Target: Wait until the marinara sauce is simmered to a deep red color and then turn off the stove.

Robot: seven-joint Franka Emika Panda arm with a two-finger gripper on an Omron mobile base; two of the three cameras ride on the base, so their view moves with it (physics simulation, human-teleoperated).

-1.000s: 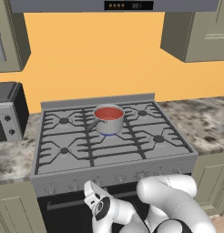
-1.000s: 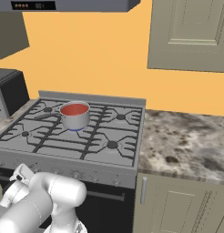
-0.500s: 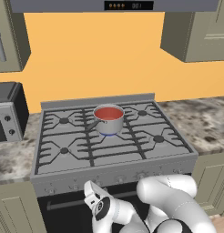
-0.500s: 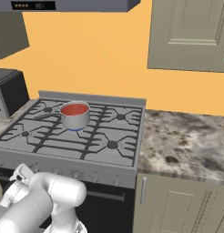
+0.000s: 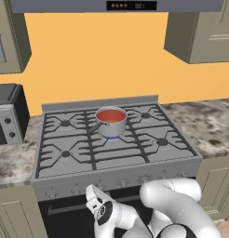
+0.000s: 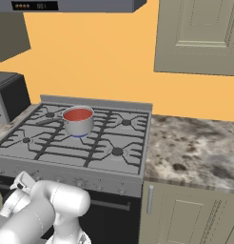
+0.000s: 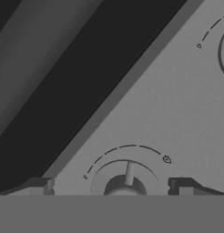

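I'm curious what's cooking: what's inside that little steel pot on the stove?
The steel saucepan holds smooth red marinara sauce filling it nearly to the rim. The sauce covers the pot's bottom, so anything beneath its surface cannot be seen.

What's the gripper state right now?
Gripper: open, holding nothing, its fingertips either side of a stove knob.

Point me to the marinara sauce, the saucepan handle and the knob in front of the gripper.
marinara sauce [image 5: 110, 115], left base view, middle of red surface.
saucepan handle [image 5: 94, 127], left base view, mid-handle.
knob [image 7: 125, 184], hand view, knob body.
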